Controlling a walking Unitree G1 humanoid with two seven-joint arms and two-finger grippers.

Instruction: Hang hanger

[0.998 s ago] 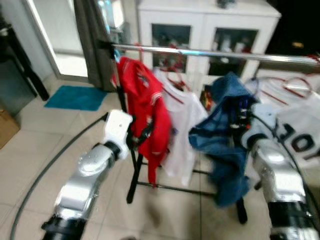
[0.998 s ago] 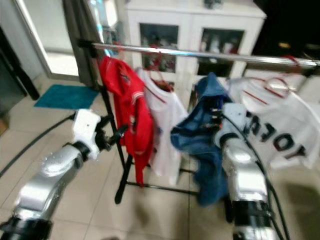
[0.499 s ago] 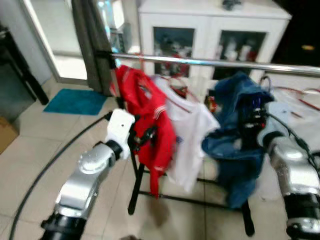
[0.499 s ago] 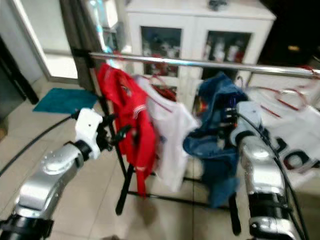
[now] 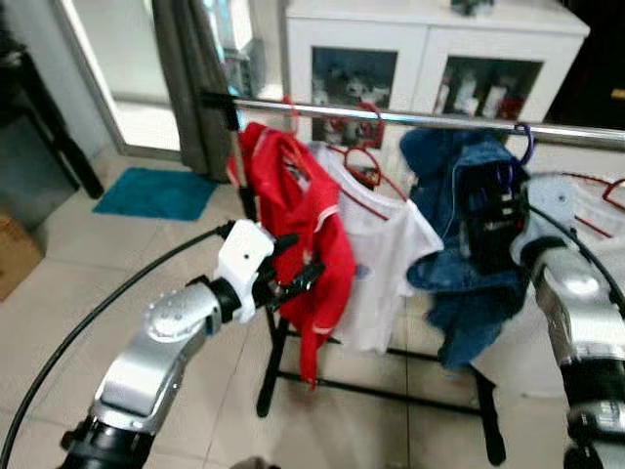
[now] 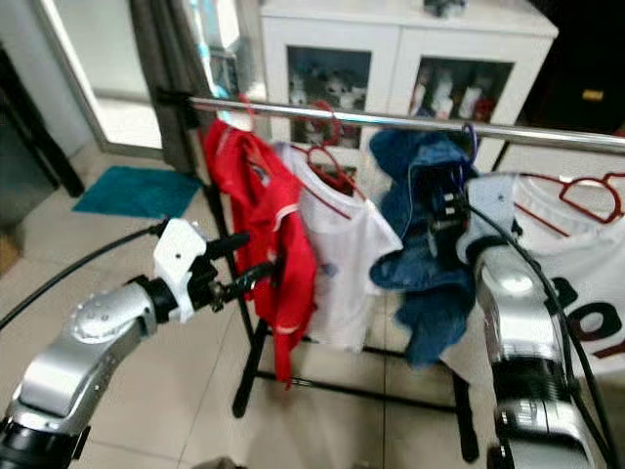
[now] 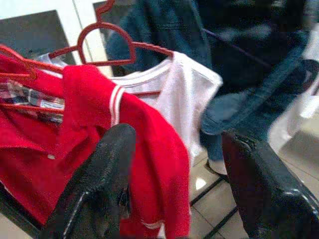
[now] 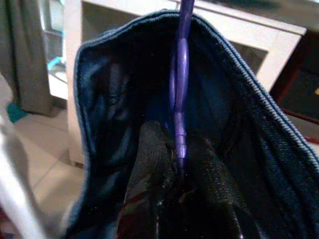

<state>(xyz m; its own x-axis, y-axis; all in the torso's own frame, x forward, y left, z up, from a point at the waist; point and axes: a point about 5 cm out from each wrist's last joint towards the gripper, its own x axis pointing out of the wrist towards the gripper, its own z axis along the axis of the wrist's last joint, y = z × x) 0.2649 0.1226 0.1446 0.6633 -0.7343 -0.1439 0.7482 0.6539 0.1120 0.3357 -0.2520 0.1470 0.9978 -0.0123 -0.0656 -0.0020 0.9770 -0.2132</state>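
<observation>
**Listener:** So, what is in front of you, and where is the hanger?

**Operator:** I am facing a metal clothes rail (image 6: 547, 135) with a white cabinet (image 6: 410, 39) behind it. My right gripper (image 8: 175, 172) is raised just under the rail, its jaws closed on the stem of a purple hanger (image 8: 178, 99). A blue denim jacket (image 6: 420, 234) hangs from that hanger and folds around my gripper. The hook (image 6: 470, 139) sits at the rail, but I cannot tell whether it is over it yet.

**Listener:** How will it handle?

**Operator:** I judge the hanger thin, stiff and smooth, so it could twist in the jaws. The denim looks heavy and limp; its weight will pull down and swing. Holding the stem just below the hook, as I do now, seems the best place.

**Listener:** And your other arm?

**Operator:** My left gripper (image 7: 174, 174) is held out with jaws wide apart, holding nothing. It is near a red shirt (image 5: 298, 234) on the rail. Beside that hangs a white T-shirt (image 5: 376, 254) on a red hanger (image 7: 112, 42).
</observation>
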